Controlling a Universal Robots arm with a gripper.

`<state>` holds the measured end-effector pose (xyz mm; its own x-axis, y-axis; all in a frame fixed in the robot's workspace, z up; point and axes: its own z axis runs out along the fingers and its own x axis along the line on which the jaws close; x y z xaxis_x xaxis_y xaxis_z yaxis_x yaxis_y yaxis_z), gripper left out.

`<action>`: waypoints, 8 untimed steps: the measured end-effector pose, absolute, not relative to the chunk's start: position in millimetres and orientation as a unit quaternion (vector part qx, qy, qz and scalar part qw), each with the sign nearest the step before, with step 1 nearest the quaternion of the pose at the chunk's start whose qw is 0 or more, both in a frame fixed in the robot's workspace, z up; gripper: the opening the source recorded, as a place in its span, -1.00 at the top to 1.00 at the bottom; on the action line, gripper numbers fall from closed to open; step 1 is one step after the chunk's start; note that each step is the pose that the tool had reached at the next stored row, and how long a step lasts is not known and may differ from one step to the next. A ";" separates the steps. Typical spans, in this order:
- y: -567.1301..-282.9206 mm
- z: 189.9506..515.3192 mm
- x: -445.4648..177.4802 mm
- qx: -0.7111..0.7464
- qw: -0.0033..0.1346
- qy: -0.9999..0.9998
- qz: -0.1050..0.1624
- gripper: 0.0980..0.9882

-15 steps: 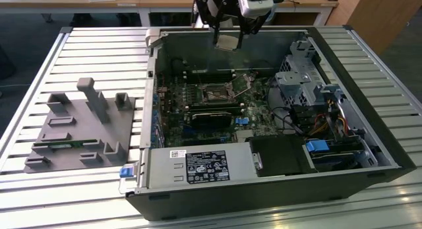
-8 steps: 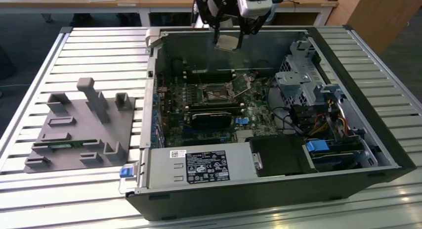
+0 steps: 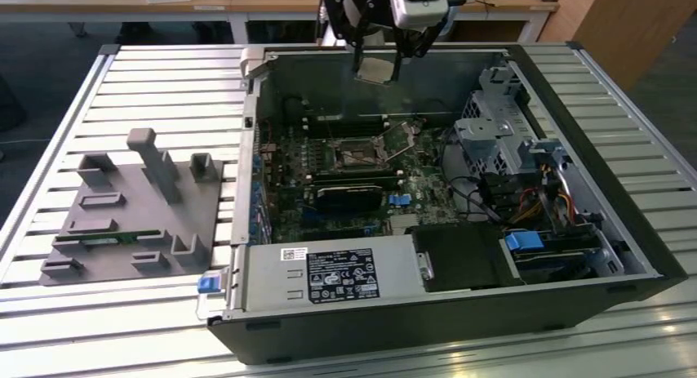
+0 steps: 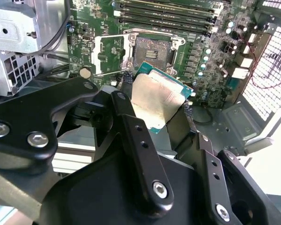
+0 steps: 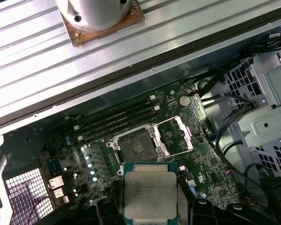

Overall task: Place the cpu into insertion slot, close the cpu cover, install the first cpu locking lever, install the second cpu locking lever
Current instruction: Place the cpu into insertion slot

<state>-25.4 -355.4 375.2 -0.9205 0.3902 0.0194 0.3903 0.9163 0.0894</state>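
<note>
The pincer (image 4: 155, 93) is squeezing the cpu (image 5: 151, 192) by two sides. The slot (image 5: 135, 149) is sitting open well below the pincer, with the cover (image 4: 96, 55) flipped back beside it. If the cpu is going down crooked, it could be catching the slot's rim.

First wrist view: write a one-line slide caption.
The tool holds the cpu above the motherboard, short of the empty insertion slot, with the cpu cover swung open beside it.

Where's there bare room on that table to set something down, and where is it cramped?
Bare slatted table shows beyond the grey fixture and along the near side of the computer case. Inside it is crowded: cables, motherboard, and the tool holding the cpu above.
</note>
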 end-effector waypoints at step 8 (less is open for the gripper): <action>-355.4 375.2 -25.4 -0.211 0.000 -0.976 -0.046 0.00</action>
